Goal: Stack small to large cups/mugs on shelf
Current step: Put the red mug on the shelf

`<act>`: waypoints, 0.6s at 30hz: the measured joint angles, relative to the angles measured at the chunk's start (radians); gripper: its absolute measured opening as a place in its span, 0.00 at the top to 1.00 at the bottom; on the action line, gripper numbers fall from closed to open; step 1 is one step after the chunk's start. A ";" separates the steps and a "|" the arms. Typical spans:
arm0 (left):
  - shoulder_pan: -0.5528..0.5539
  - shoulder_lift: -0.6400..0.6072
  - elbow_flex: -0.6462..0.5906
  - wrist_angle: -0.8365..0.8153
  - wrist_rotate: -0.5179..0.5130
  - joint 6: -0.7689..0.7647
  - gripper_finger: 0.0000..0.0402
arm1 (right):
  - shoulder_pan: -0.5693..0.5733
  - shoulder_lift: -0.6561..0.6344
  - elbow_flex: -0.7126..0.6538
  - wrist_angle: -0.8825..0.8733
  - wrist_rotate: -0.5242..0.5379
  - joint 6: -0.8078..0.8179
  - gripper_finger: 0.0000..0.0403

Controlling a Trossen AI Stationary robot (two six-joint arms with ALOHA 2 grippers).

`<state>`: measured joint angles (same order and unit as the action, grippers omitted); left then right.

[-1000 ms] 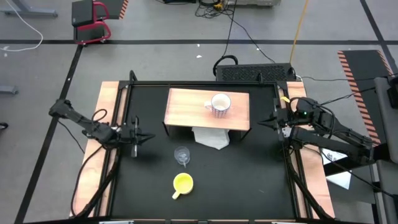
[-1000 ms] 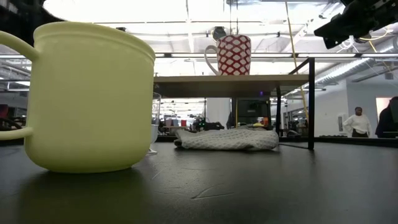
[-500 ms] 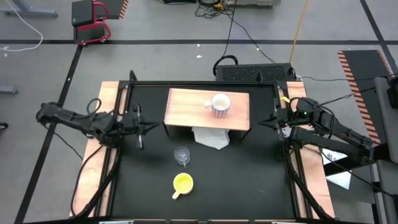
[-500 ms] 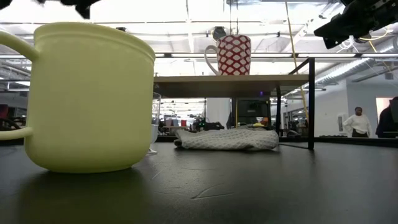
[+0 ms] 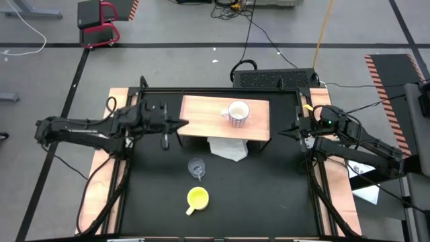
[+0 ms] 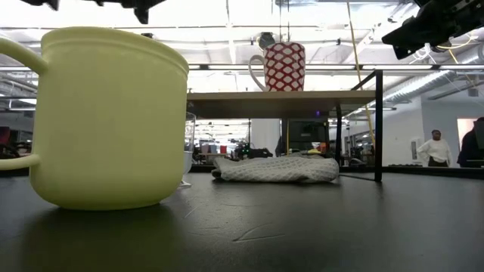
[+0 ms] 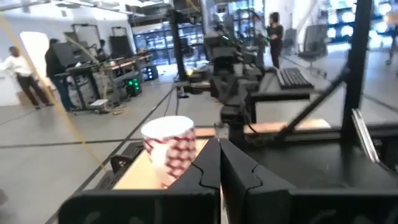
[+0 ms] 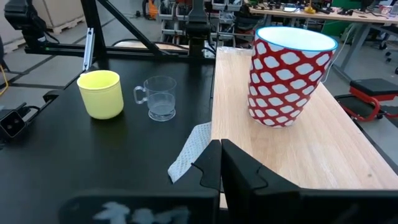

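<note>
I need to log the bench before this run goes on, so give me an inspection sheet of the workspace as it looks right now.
Surface: black table top, wooden strips along both sides.
Job's things: patterned mug upright on the shelf; glass cup and yellow mug upright on the table, apart from each other.
Clutter: white cloth lying partly under the shelf's front edge.
Grippers: left gripper shut, empty, at the shelf's left end; right gripper shut, empty, by the table's right edge.
Cables: black and yellow cables on the floor behind the table.
Surroundings: people standing far off in the room.
</note>
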<state>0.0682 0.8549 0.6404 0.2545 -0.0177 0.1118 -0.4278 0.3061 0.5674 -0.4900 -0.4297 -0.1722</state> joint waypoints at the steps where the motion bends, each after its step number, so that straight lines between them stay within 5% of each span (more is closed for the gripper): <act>1: 0.026 0.019 0.018 0.004 0.035 -0.017 1.00 | 0.000 0.000 0.000 0.000 0.000 0.000 1.00; 5: 0.096 0.108 0.080 0.005 0.169 -0.044 1.00 | 0.000 0.000 0.000 0.000 0.000 0.001 1.00; 18: 0.219 0.370 0.346 0.013 0.339 -0.081 1.00 | 0.000 0.000 0.000 0.000 0.000 0.002 1.00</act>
<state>0.2869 1.2252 0.9868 0.2677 0.3209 0.0305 -0.4278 0.3061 0.5674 -0.4900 -0.4297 -0.1699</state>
